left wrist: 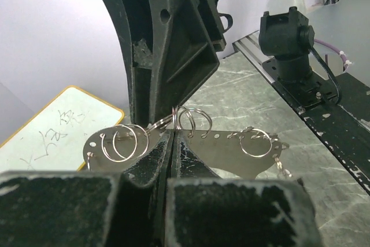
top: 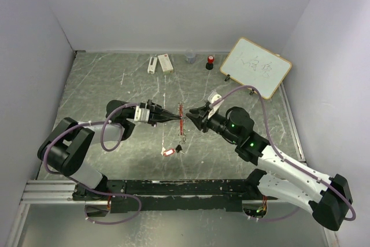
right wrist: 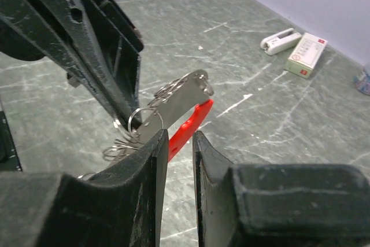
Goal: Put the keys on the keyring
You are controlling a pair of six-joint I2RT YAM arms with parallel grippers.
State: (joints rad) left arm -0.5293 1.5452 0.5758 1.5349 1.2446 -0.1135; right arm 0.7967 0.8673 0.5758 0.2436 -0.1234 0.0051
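Top external, keys (top: 173, 151) on table (top: 115, 85), left wrist, left pincer (left wrist: 173, 136) clamping keyring (left wrist: 231, 146)

Dark handwritten strokes on the whiteboard (top: 256, 66) at the far right of the worktop (top: 115, 85): a scrawl, not legible in any view. Red patch with fine print on the white box (top: 166, 62) at the far edge, left of centre: too small to read.

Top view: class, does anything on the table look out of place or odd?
The keys lie loose on the table, apart from the keyring clamped in the left tool, not yet threaded on. Nothing looks spilled or damaged.
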